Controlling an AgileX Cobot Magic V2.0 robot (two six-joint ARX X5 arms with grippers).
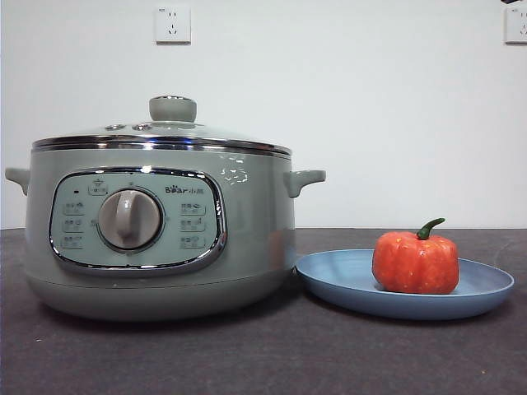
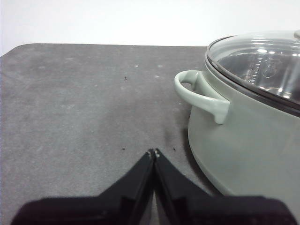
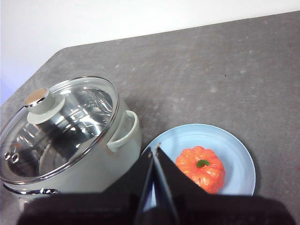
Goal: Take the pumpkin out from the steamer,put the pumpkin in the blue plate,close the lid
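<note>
We see the pumpkin (image 1: 416, 263) sitting in the blue plate (image 1: 346, 284), the lid (image 1: 165, 136) seated on the steamer (image 1: 156, 239). Left gripper (image 2: 153, 152) and right gripper (image 3: 153, 149) both pinched together, empty. Little risk now; a careless retreat could nudge the plate.

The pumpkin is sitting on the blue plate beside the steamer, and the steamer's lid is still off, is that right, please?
Not quite: the lid is on the steamer, seated on its chrome rim, as the front view shows. The pumpkin does sit on the blue plate beside it.
</note>
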